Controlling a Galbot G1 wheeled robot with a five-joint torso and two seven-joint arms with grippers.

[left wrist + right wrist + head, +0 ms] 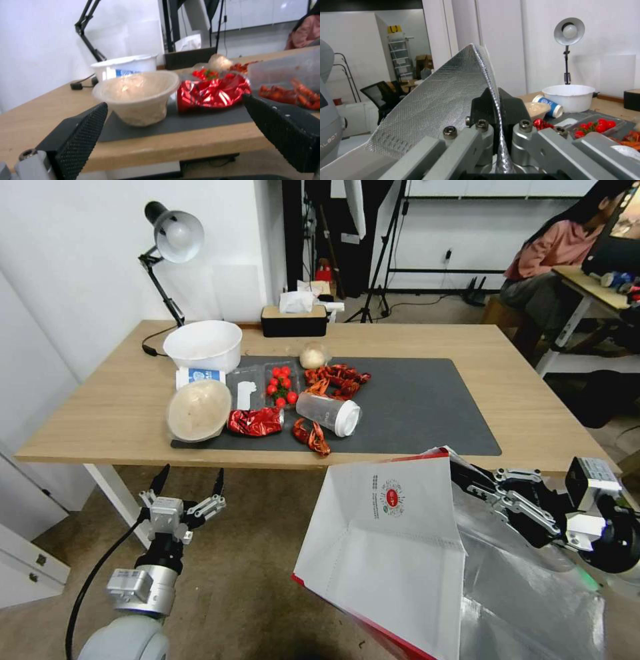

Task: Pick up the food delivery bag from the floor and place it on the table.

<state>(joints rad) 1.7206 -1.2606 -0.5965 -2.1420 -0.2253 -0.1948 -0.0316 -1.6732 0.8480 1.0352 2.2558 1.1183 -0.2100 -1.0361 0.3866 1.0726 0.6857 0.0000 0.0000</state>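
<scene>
The food delivery bag (387, 540), white with a small round red logo, red edges and silver foil lining (443, 100), hangs tilted in the air just in front of the table's front edge. My right gripper (460, 470) is shut on the bag's upper rim; in the right wrist view the foil edge runs between its dark fingers (511, 105). The light-wood table (100, 413) carries a dark grey mat (427, 407). My left gripper (190, 480) is open and holds nothing, at about table-top height by the table's left front corner.
The mat's left half holds a lidded bowl (199, 410), a white tub (203, 345), cherry tomatoes (280, 383), crayfish (337, 379), a tipped cup (330, 413) and a crushed red drink can (210, 91). A desk lamp (175, 237) and black tissue box (293, 320) stand behind.
</scene>
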